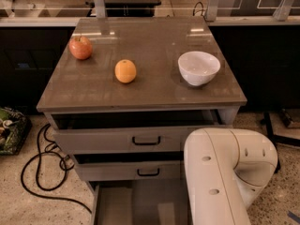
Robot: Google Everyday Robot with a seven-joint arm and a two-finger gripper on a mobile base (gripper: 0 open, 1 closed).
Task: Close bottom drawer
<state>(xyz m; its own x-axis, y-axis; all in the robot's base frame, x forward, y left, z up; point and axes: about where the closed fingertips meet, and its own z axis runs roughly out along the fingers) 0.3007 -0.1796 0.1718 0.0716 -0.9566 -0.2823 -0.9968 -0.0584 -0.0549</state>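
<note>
The bottom drawer (136, 205) is pulled far out at the foot of the grey cabinet; its flat grey tray runs off the lower edge of the view, and its front panel and handle are out of view. Above it sit the middle drawer (126, 171) and the top drawer (122, 139), each with a black loop handle and each pulled out a little. My white arm (225, 177) fills the lower right, covering the right side of the drawers. The gripper itself is out of view.
On the cabinet top (150, 41) lie a red apple (81, 48), an orange (125, 71) and a white bowl (198, 67). Black cables (44, 172) snake over the speckled floor at left, beside a dark bag (9, 130). A dark counter stands behind.
</note>
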